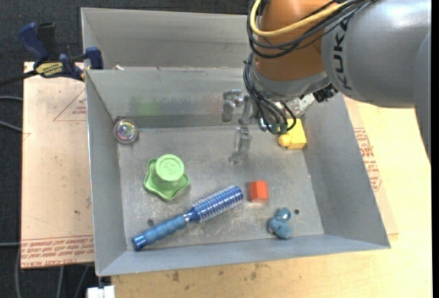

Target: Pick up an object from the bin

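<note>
Six loose things lie scattered in the grey bin (pixel 103 173), none of them in the tool. At 10 o'clock on the floor sits a small shiny ball (pixel 125 130), and at 9 o'clock a green scalloped cup (pixel 166 176) stands mouth down. A blue hairbrush (pixel 188 216) lies slantwise at 7 o'clock. The tool (pixel 239 152) hangs over bare floor just past the centre, toward 1 o'clock; whether it is apart or together I cannot tell. An orange block (pixel 257 191) lies near it at the tool's 5 o'clock, and a blue-grey lump (pixel 280 223) lies further out the same way. A yellow block (pixel 293 137) sits at its 3 o'clock by the right wall, partly under the wrist. To pick well, I judge the orange block the likelier target. It stands free on all sides, so centre over it, straddle its flat faces, and descend straight.
</note>
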Robot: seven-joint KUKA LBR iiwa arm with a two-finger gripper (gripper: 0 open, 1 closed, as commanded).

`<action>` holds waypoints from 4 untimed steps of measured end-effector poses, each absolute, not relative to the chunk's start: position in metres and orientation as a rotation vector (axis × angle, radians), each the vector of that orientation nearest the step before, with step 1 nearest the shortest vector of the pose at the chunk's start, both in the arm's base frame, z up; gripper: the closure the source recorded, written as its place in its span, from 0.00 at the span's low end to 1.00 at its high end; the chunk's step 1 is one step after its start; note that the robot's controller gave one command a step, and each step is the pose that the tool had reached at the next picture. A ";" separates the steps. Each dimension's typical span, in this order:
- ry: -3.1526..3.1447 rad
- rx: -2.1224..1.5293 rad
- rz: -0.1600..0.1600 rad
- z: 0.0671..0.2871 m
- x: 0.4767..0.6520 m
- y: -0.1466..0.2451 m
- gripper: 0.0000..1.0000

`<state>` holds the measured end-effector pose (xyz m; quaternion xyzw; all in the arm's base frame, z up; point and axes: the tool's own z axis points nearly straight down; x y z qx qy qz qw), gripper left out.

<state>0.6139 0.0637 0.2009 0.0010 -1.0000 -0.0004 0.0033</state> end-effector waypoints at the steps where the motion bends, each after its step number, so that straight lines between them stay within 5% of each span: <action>1: -3.091 0.529 -0.002 0.067 0.524 0.087 0.00; 2: -3.048 0.774 -0.001 0.100 0.520 0.090 0.00; 3: -3.041 0.794 -0.001 0.100 0.520 0.083 0.00; 4: -3.026 0.836 -0.004 0.068 0.519 0.090 0.00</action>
